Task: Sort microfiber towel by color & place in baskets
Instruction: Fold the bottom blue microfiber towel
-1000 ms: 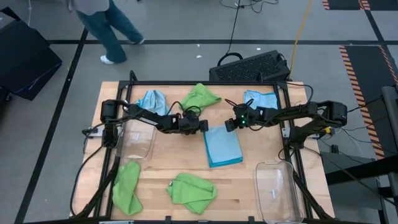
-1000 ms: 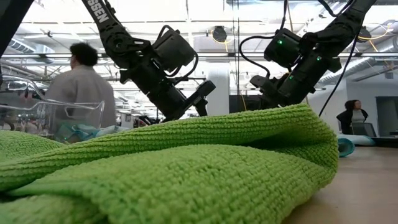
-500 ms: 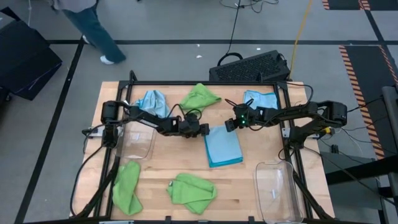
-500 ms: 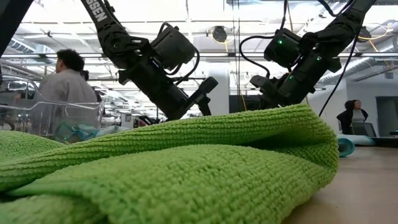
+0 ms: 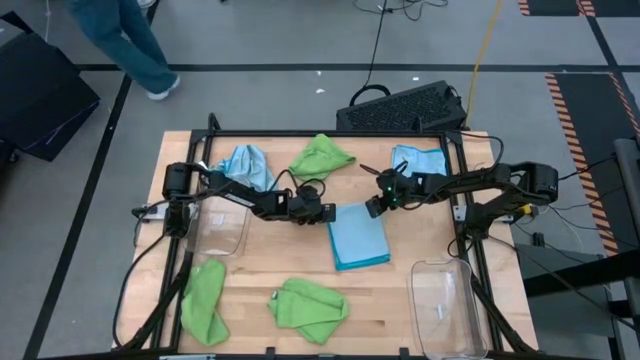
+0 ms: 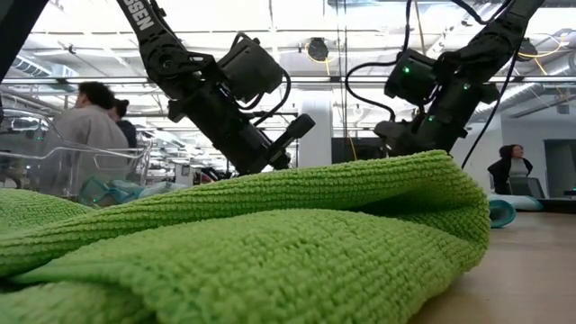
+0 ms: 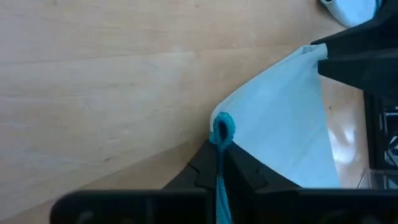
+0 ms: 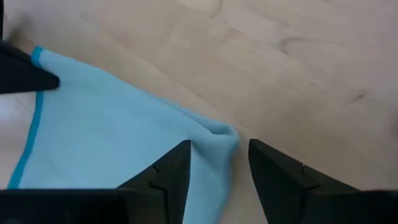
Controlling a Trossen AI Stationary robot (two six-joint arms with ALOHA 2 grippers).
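Both baskets (image 5: pixel 222 228) (image 5: pixel 446 305) look empty, sorting barely begun: left pincer (image 7: pixel 219 144) clenched on center blue towel (image 5: pixel 358 235) corner, right pincer (image 8: pixel 213 163) spread at opp. corner.

Wooden table (image 5: pixel 390 290) carries blue and green towels (image 5: pixel 358 236) and two clear bins (image 5: pixel 446 307).

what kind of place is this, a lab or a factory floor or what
Probably a robotics lab in a big open workshop: a wooden table with two robot arms fixed to it, cables and striped floor tape on a grey floor, people passing by.
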